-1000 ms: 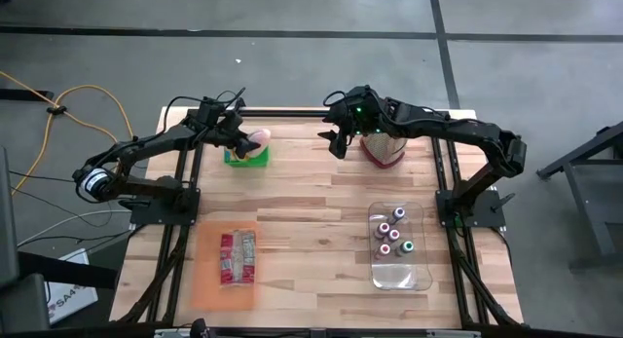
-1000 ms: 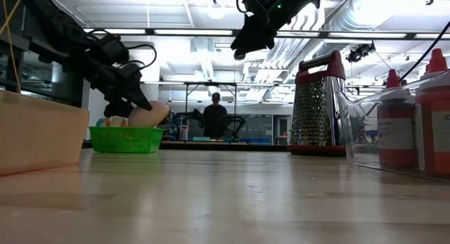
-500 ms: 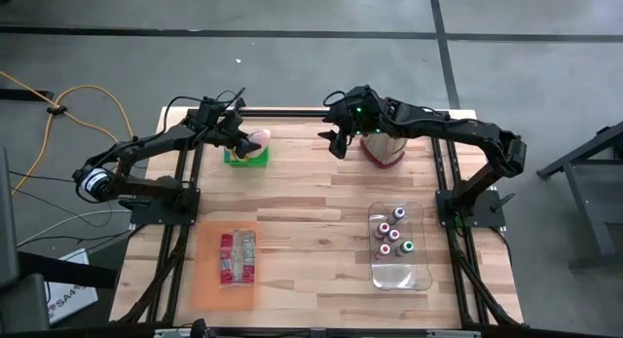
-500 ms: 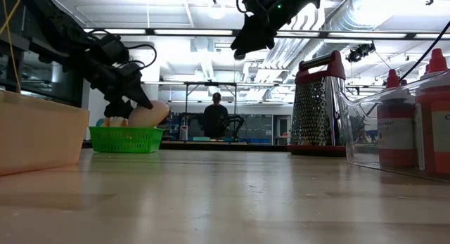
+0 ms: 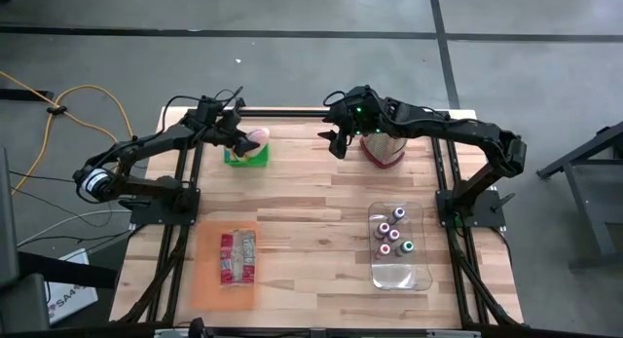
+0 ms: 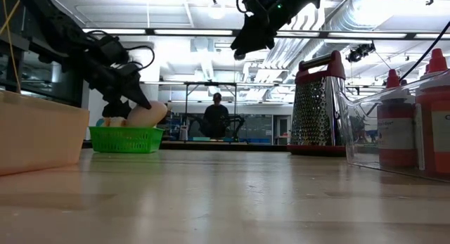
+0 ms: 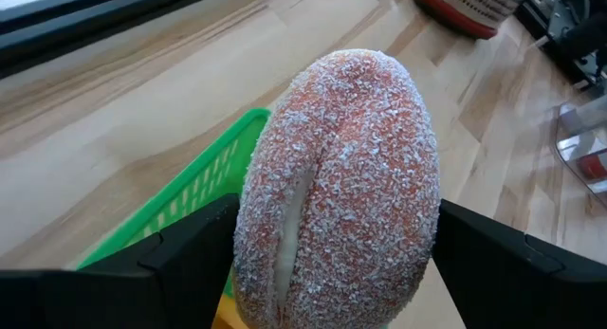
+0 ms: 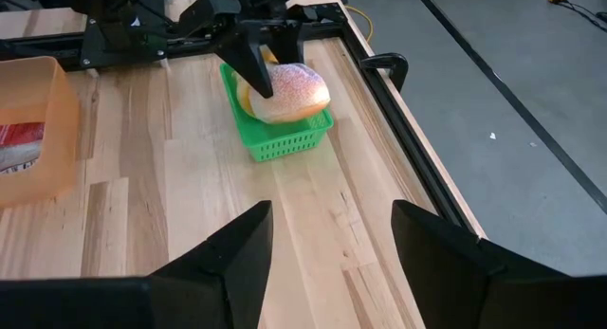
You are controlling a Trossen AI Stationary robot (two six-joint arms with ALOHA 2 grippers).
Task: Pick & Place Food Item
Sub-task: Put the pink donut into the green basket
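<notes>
the left hand (image 5: 240, 135) is over at the far left part of the wooden desk (image 5: 311, 211), poised above the small green basket (image 5: 245, 156), with a sugar-dusted doughnut (image 7: 337, 187) sitting between its two dark fingers (image 7: 180, 263); the fingers flank the doughnut on both sides and look close against it, though i cannot tell for sure whether they are pinching it or just bracketing it. from table height the doughnut (image 6: 148, 114) pokes up over the basket's rim (image 6: 126, 139), resting in or right at the top of the basket, with something yellowish tucked in beside it. the right hand (image 5: 337, 139) hangs in the air near the far middle of the desk, well clear of the surface, its fingers (image 8: 237, 263) spread apart and gripping nothing. just beside it stands a metal box grater (image 6: 316, 103) with red trim. nearer the front, on the left, an orange tray (image 5: 224, 265) holds a red-and-white packet (image 5: 237, 257), and on the right a clear tray (image 5: 399, 248) holds several small bottles (image 5: 387, 233). across the room, behind the desk, a person (image 6: 215, 117) in dark clothes stands by some equipment.
</notes>
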